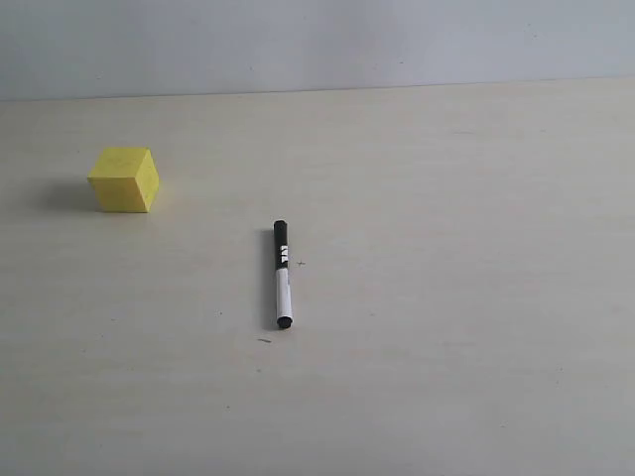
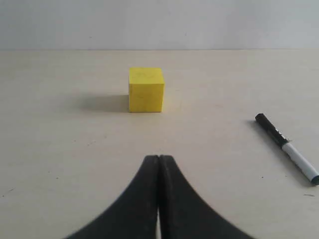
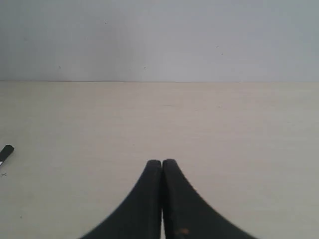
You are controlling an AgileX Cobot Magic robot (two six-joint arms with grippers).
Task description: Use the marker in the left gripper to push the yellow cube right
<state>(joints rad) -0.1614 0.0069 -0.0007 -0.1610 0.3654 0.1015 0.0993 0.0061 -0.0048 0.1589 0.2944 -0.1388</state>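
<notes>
The yellow cube (image 1: 124, 178) rests on the table at the left of the exterior view. The marker (image 1: 282, 274), black cap half away from the camera and white barrel nearer, lies loose near the middle, right of the cube and apart from it. Neither arm shows in the exterior view. In the left wrist view my left gripper (image 2: 158, 157) is shut with nothing between its fingers; the yellow cube (image 2: 146, 89) stands straight ahead of it and the marker (image 2: 287, 148) lies off to one side. My right gripper (image 3: 162, 162) is shut and empty, with one end of the marker (image 3: 6, 153) at the picture's edge.
The pale wooden table (image 1: 446, 248) runs back to a plain grey-white wall (image 1: 317, 40). Nothing else stands on it.
</notes>
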